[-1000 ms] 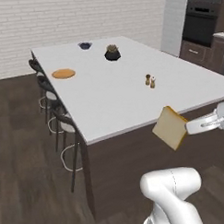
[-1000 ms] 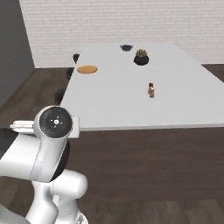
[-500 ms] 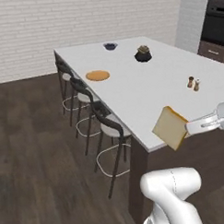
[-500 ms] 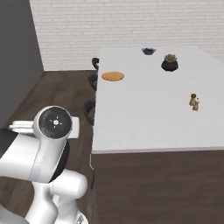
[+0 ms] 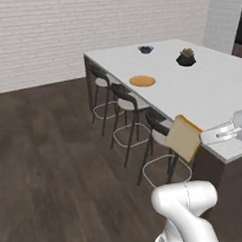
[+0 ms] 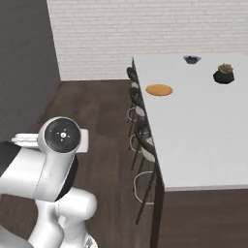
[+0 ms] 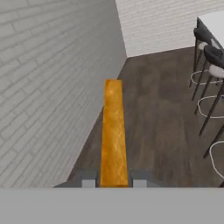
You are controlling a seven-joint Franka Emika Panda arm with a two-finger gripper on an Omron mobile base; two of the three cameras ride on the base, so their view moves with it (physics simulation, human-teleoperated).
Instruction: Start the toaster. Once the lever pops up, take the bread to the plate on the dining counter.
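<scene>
The dining counter [image 5: 191,90] is the largest thing here, a long white tabletop on dark brown sides that runs from the near right toward the white brick wall [image 5: 64,35] at the back. In the right base view its white surface [image 6: 203,131] takes up the right half, with the near end just ahead of the robot. Dark wood floor [image 5: 55,170] spreads out to the left of it. A row of dark stools [image 5: 125,118] with thin metal legs stands along the long side of the tabletop, tucked close under its edge; the hand view catches them [image 7: 210,78] at its right margin.

On the tabletop, the plate [image 5: 142,81] lies flat near the stool-side edge, round and orange-tan, well apart from the arm; it shows [image 6: 159,90] in the right base view too. Farther back sits a small dark bowl [image 5: 146,49], and to the right of the plate a small plant in a black pot [image 5: 186,58].

The bread [image 5: 183,138] is off the tabletop, held in the air over open floor, short of the counter and the stools. It stands on edge, tilted, its tan face toward the left base camera. The fingers [image 5: 209,137] are closed on its right edge, reaching in from the right. In the hand view the slice [image 7: 113,131] appears edge-on as a golden-brown strip rising between the two fingers [image 7: 88,180], pinched from both sides.
</scene>
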